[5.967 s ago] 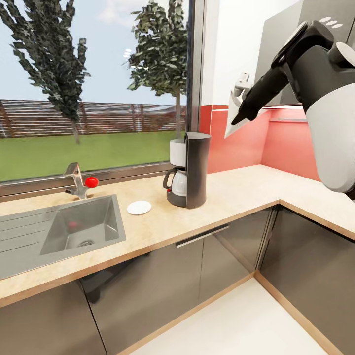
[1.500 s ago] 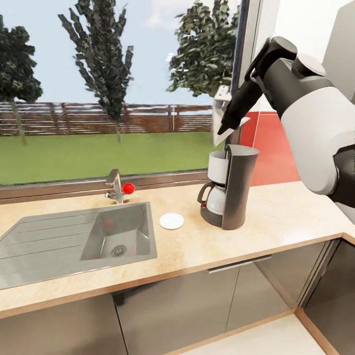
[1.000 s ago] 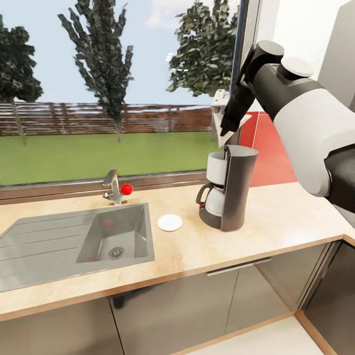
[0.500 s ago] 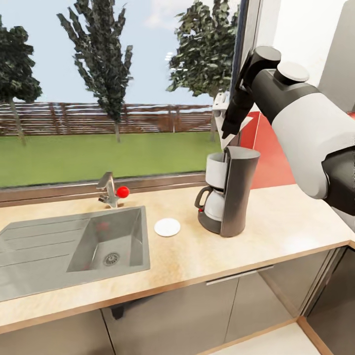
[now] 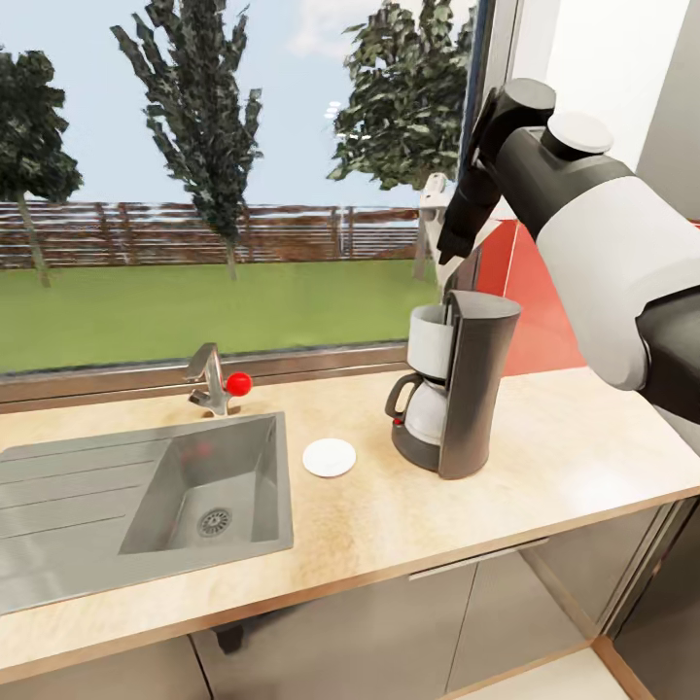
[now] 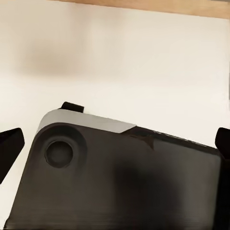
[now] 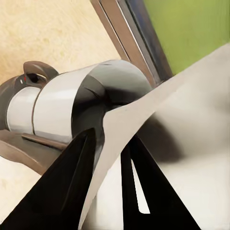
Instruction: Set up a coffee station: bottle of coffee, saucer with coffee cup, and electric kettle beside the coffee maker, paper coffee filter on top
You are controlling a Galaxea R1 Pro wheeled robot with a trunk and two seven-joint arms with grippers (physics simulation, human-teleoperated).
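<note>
A kitchen surface [image 5: 544, 457] of light beige wood grain runs beneath a wide window. The coffee maker [image 5: 457, 384], a dark grey column with a white upper part and white carafe, stands upright near the middle of the surface, closer to its back edge than its front. The right tool [image 5: 449, 255] hangs just above the machine's top, its dark fingers [image 7: 72, 191] pinched on a white paper coffee filter [image 7: 187, 158]. In the right wrist view the filter spreads out over the white upper part of the coffee maker [image 7: 76, 112]; whether they touch is unclear. A small white saucer [image 5: 329, 457] lies flat between the machine and the steel sink [image 5: 146, 501]. The left tool is open and empty in its wrist view.
</note>
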